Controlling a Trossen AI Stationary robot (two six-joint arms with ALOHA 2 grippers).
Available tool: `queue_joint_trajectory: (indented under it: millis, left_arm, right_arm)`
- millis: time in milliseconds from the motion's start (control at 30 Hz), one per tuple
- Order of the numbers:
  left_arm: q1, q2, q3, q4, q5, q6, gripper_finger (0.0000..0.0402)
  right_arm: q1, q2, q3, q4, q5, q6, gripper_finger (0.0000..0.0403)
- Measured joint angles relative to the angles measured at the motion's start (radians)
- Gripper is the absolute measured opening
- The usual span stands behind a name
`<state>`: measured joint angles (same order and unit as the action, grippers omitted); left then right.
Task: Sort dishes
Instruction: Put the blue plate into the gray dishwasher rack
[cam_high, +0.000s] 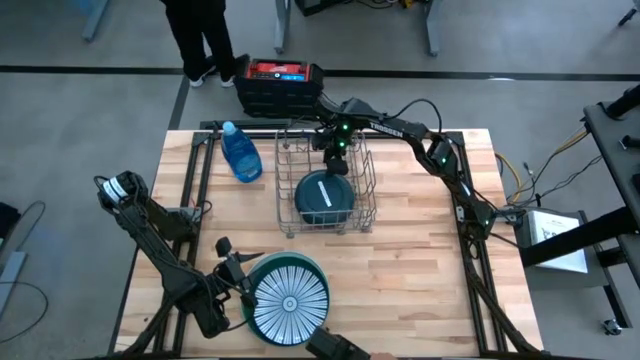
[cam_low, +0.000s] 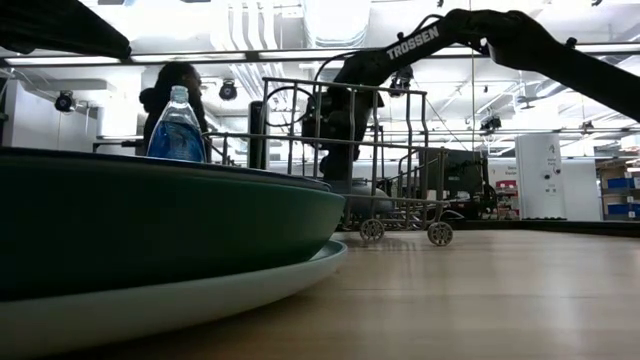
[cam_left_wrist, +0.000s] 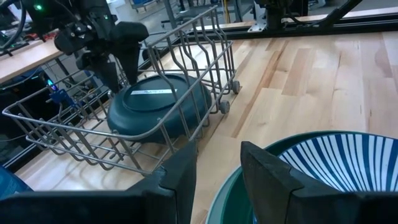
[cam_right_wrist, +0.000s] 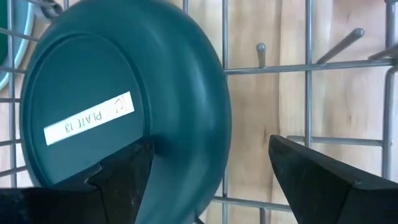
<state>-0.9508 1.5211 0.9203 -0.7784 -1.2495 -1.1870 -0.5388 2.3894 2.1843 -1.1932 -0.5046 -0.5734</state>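
Dishes: your dark teal plate (cam_high: 325, 197) lay upside down in the wire rack (cam_high: 366, 180), mid-bench toward the far edge.
Striped plate (cam_high: 290, 298): sat stacked on the green plate (cam_high: 320, 268) at the near edge.
Right gripper (cam_right_wrist: 208, 165): your claw stood wide over the teal plate, holding nothing.
Left gripper (cam_left_wrist: 217, 171): narrow, fingers well above the green rim; grip empty.

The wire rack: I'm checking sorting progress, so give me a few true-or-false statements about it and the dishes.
1. A dark teal plate lies upside down in the wire rack. True.
2. The right hand clamps that plate. False: it is open above it.
3. The striped plate is in the rack. False: it sits on a green plate on the table.
4. A blue bottle stands beside the rack. True.
5. The left hand is well above the striped plate's edge. True.
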Motion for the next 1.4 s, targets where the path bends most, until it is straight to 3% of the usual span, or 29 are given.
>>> queue_joint_trajectory:
  millis: [367, 500, 700, 900, 1033, 1167, 1400]
  left_arm:
    - [0.0, 0.0, 0.0, 0.0, -0.006, 0.0, 0.0115]
    - [0.003, 0.0, 0.0, 0.0, -0.05, 0.026, 0.0115]
    - [0.057, -0.009, 0.0, -0.025, -0.12, 0.034, 0.0115]
    - [0.167, -0.053, 0.037, -0.158, -0.06, 0.108, 0.0115]
    - [0.237, -0.102, 0.082, -0.192, 0.037, 0.288, 0.0115]
    - [0.266, -0.163, 0.1, -0.232, 0.069, 0.441, 0.0115]
    - [0.275, -0.297, 0.095, -0.239, 0.076, 0.561, 0.0115]
  right_arm:
    - [-0.002, -0.002, -0.05, 0.06, -0.046, 0.01, 0.0318]
    - [-0.001, -0.013, -0.02, 0.045, 0.006, -0.008, 0.032]
    - [-0.006, -0.116, -0.017, 0.015, 0.115, -0.033, 0.0309]
    - [-0.01, -0.226, -0.059, -0.018, 0.112, 0.023, 0.0293]
    - [-0.024, -0.299, -0.151, -0.023, 0.104, 0.094, 0.0283]
    - [-0.032, -0.389, -0.307, 0.004, 0.062, 0.108, 0.0275]
    - [-0.033, -0.553, -0.577, 0.255, 0.058, 0.227, 0.0276]
